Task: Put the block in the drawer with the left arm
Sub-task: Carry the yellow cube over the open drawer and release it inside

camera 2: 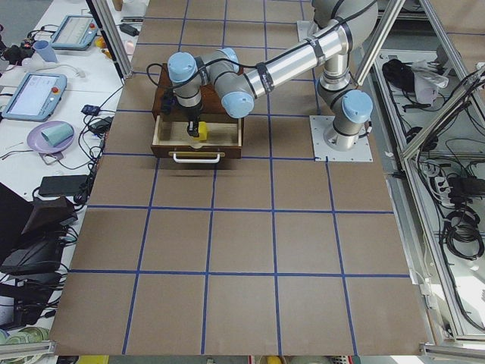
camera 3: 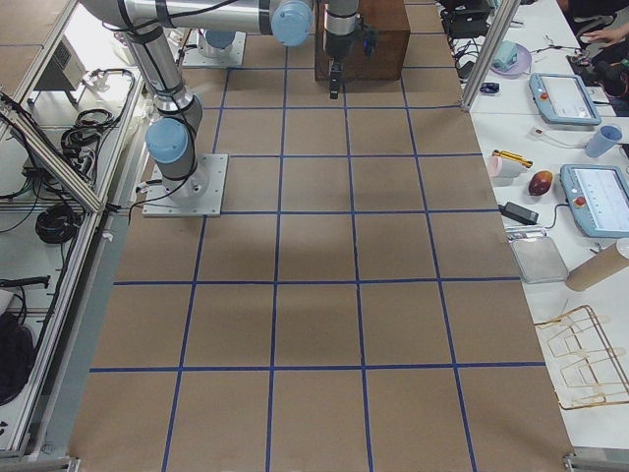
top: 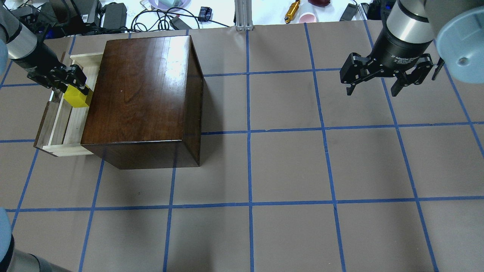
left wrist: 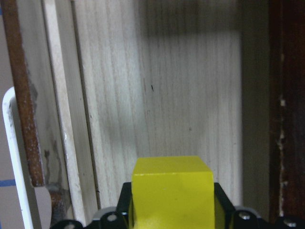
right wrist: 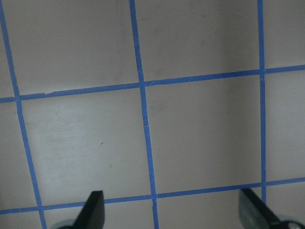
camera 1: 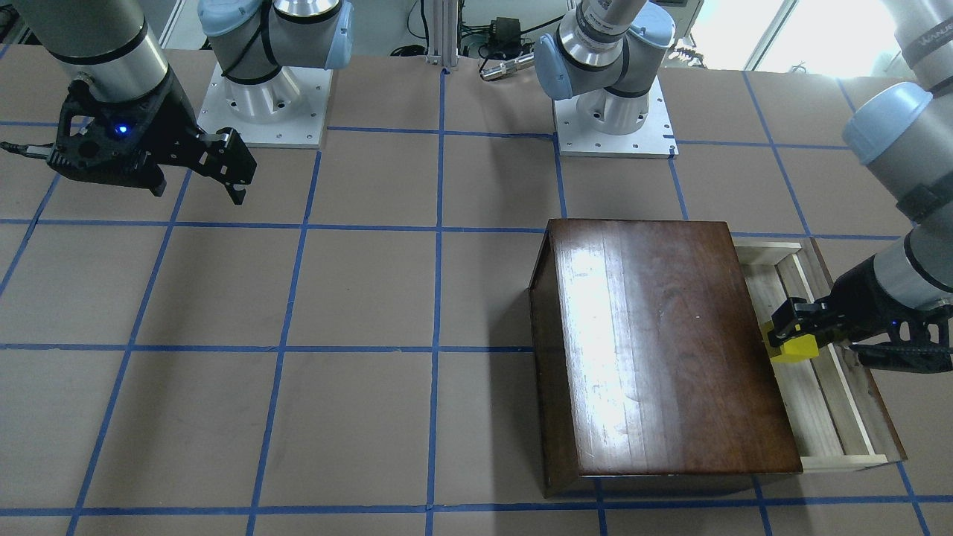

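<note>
The yellow block (top: 77,99) is held in my left gripper (top: 72,87), which is shut on it over the open drawer (top: 62,126). The drawer of pale wood is pulled out of the dark-brown box (top: 141,96). In the front view the block (camera 1: 793,347) hangs above the drawer floor (camera 1: 811,402), close to the box edge. The left wrist view shows the block (left wrist: 171,191) between the fingers above the pale drawer floor (left wrist: 162,95). My right gripper (top: 378,85) is open and empty, high over the table's right side; it also shows in the front view (camera 1: 223,167).
The drawer's white metal pull (left wrist: 14,157) and dark front panel (camera 1: 867,357) lie on the side away from the box. Cables and clutter (top: 113,15) sit beyond the table's far edge. Arm bases (camera 1: 260,104) (camera 1: 610,112) stand at the robot's side of the table.
</note>
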Robot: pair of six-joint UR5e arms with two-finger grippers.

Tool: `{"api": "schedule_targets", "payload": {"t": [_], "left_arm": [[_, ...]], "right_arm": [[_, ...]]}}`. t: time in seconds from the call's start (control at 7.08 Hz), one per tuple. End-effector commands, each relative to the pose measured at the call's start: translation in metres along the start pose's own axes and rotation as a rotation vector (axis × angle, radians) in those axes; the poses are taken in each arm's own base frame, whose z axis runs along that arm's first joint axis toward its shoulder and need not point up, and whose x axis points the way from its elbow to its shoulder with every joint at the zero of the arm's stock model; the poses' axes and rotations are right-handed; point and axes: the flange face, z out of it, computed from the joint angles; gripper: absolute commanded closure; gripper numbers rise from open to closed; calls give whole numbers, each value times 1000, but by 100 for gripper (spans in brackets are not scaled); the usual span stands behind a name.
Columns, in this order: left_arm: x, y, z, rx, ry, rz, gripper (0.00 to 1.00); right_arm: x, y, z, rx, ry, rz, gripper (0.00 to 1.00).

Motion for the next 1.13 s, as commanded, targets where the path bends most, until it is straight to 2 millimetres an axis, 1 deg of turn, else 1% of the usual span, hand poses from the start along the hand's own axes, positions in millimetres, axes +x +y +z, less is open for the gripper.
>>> {"api": "schedule_targets", "payload": {"t": [0.0, 0.14, 0.28, 0.56, 0.71, 0.85, 0.99], "left_arm": [[-3, -5, 11, -7, 3, -2, 35], [-3, -5, 8, -4, 2, -5, 0], [-5, -6, 3, 2, -3, -4, 0], [2, 5, -33, 17, -50, -1, 0], [11, 17, -61, -2, -49, 0, 0], [27, 28, -81, -30, -39, 4, 0], [38, 41, -98, -31, -35, 7, 0]], "right_arm": [[0, 0, 0, 0, 0, 0, 0], [0, 0, 0, 0, 0, 0, 0], [0, 0, 0, 0, 0, 0, 0], [0, 0, 0, 0, 0, 0, 0], [0, 0, 0, 0, 0, 0, 0], [0, 0, 0, 0, 0, 0, 0], [0, 0, 0, 0, 0, 0, 0]]}}
